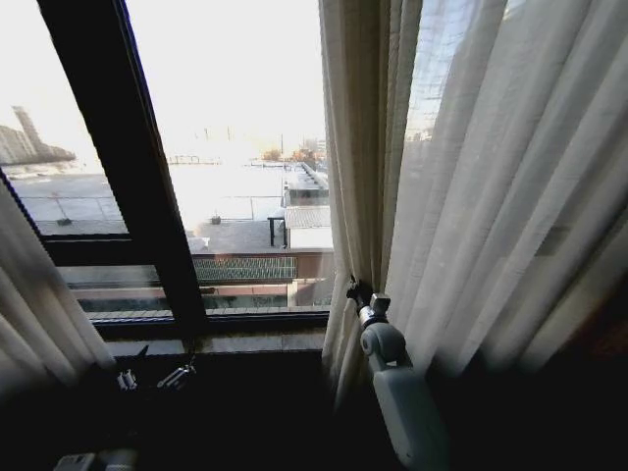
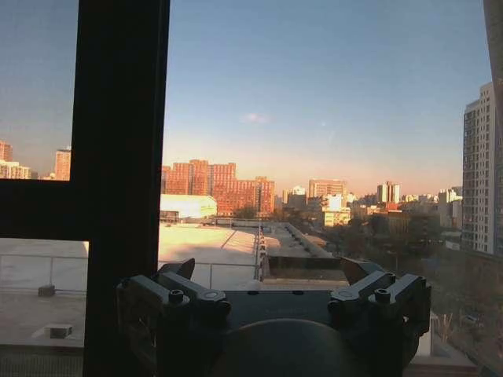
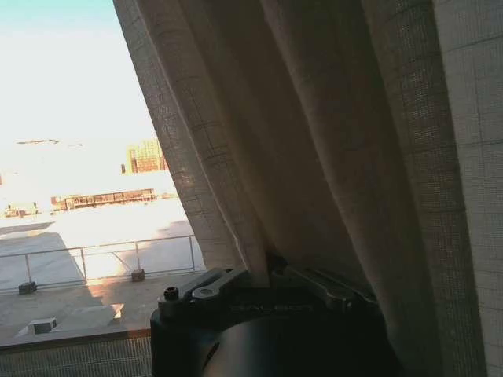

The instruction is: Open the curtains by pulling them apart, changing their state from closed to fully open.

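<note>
The right curtain (image 1: pixel 491 196) hangs in long cream pleats over the right half of the window. Its inner edge is bunched at my right gripper (image 1: pixel 355 292). In the right wrist view, that gripper (image 3: pixel 267 275) is shut on a fold of the sheer curtain (image 3: pixel 314 141). The left curtain (image 1: pixel 39 314) is drawn aside at the far left edge. My left gripper (image 1: pixel 155 377) sits low in front of the sill, apart from both panels. In the left wrist view it (image 2: pixel 271 271) is open with nothing between its fingers, facing the glass.
A thick dark window frame bar (image 1: pixel 128 167) slants down the left part of the glass and also stands close before the left wrist camera as the same bar (image 2: pixel 122 157). A sill (image 1: pixel 255 341) runs below the glass. Rooftops and city buildings lie outside.
</note>
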### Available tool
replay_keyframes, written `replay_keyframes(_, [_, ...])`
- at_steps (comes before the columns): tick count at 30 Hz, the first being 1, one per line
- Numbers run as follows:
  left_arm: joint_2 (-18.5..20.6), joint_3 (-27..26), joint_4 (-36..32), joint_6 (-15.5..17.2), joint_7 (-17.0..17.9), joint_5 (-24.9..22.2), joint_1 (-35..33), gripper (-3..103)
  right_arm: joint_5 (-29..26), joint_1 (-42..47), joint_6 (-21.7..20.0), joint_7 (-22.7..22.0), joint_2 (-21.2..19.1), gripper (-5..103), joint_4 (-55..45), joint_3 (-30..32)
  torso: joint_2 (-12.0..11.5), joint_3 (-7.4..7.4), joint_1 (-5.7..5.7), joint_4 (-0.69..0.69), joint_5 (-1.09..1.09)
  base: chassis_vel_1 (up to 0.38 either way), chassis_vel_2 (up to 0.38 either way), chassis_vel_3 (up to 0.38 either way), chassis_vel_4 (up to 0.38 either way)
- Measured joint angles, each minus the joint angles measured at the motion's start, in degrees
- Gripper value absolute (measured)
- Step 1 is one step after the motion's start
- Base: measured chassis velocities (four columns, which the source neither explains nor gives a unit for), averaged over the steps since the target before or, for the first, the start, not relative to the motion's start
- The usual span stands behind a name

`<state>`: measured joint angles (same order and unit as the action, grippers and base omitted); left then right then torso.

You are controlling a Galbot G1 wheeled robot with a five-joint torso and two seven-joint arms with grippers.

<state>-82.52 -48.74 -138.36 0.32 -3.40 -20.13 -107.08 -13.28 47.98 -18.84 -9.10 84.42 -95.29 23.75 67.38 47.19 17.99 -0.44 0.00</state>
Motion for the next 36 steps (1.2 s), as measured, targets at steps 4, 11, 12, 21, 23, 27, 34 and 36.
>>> replay_keyframes(4, [0.1, 0.1, 0.1, 0.0, 0.0, -0.1, 0.2, 100, 0.0, 0.0, 0.0, 0.0, -0.1, 0, 0.0, 0.5, 0.0, 0.00, -0.01, 0.00, 0.01, -0.368, -0.355, 0.360, 0.359])
replay_keyframes(11, [0.4, -0.1, 0.2, 0.1, 0.0, -0.9, 0.7, 100, 0.1, 0.1, 0.0, 0.0, -0.2, 0, -0.2, 1.0, 0.0, 0.00, -0.01, 0.00, 0.01, -0.360, -0.346, 0.361, 0.352])
replay_keyframes(12, [0.3, -0.1, 0.2, 0.1, 0.0, -0.9, 0.7, 100, 0.1, 0.1, 0.0, 0.0, -0.2, 0, -0.2, 0.9, 0.0, 0.00, -0.01, 0.00, 0.01, -0.351, -0.368, 0.362, 0.359])
replay_keyframes(21, [0.2, 0.2, 0.6, 0.2, 0.0, -0.9, 0.9, 100, 0.2, 0.4, 0.0, -0.1, -0.2, 0, -0.1, 0.9, 0.0, 0.00, -0.01, 0.00, -0.02, -0.352, -0.366, 0.351, 0.353])
replay_keyframes(23, [0.2, 0.2, 0.6, 0.2, 0.0, -0.9, 1.0, 100, 0.2, 0.3, 0.0, -0.1, -0.1, 0, 0.0, 0.9, 0.0, 0.00, 0.00, 0.00, -0.02, -0.371, -0.350, 0.377, 0.346])
replay_keyframes(27, [0.3, 0.2, 0.6, 0.2, 0.0, -0.9, 1.0, 100, 0.2, 0.1, 0.1, -0.1, -0.1, 0, 0.2, 1.0, 0.0, 0.00, 0.00, 0.01, 0.01, -0.352, -0.338, 0.343, 0.349])
replay_keyframes(34, [0.4, 0.1, 0.8, 0.2, 0.0, -1.0, 1.2, 100, 0.2, 0.1, 0.1, -0.1, 0.0, 0, 0.3, 1.3, 0.0, -0.01, -0.01, 0.00, 0.00, -0.360, -0.366, 0.346, 0.358])
replay_keyframes(36, [0.4, 0.2, 0.8, 0.2, 0.0, -1.0, 1.2, 100, 0.2, 0.2, 0.1, -0.1, 0.0, 0, 0.2, 1.3, 0.0, -0.01, -0.01, 0.01, 0.02, -0.348, -0.367, 0.332, 0.357])
